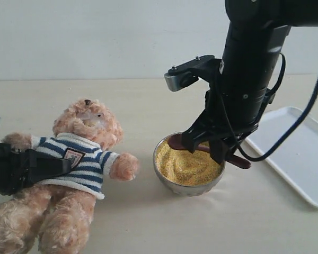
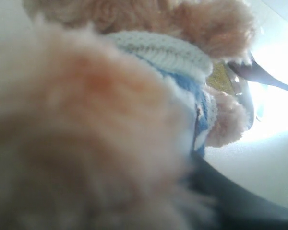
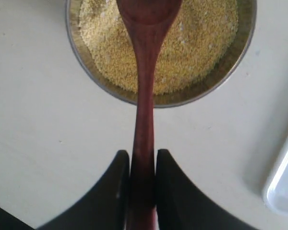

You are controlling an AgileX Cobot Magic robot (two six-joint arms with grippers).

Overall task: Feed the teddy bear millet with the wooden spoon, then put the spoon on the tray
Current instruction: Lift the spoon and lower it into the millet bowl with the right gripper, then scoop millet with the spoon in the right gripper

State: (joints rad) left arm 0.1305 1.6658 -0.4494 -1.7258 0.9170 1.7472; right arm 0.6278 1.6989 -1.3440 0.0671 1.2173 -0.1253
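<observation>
Here we take the metal bowl [image 1: 188, 189] as our landmark: it stands on the pale table [image 1: 148, 106] and is heaped with the millet [image 1: 188, 166], fine yellow grains filling it almost to the rim. Over that bowl the right gripper [image 1: 212, 145] hangs from its black arm. In the right wrist view its two dark fingers [image 3: 114, 184] are pressed on either side of the slim handle of the wooden spoon [image 3: 144, 96], pinching it firmly. The spoon's round head sits above the grains by the bowl's far left rim, and its handle runs across the bowl and out past the right rim. We cannot tell whether the head touches the millet. To the left of the bowl the teddy bear [image 1: 90, 121] lies on its back, one fluffy paw reaching near the bowl's side without touching it. The left gripper [image 1: 21, 169] is closed on the bear's navy-and-white striped torso, on the side away from the bowl, with one black finger lying across the shirt up to the chest badge [image 1: 73, 156]. The marking on that badge is too small for us to read. In the left wrist view we see mostly blurred fur. To the right of the bowl, set apart from it, lies the white tray [image 1: 302, 153].
</observation>
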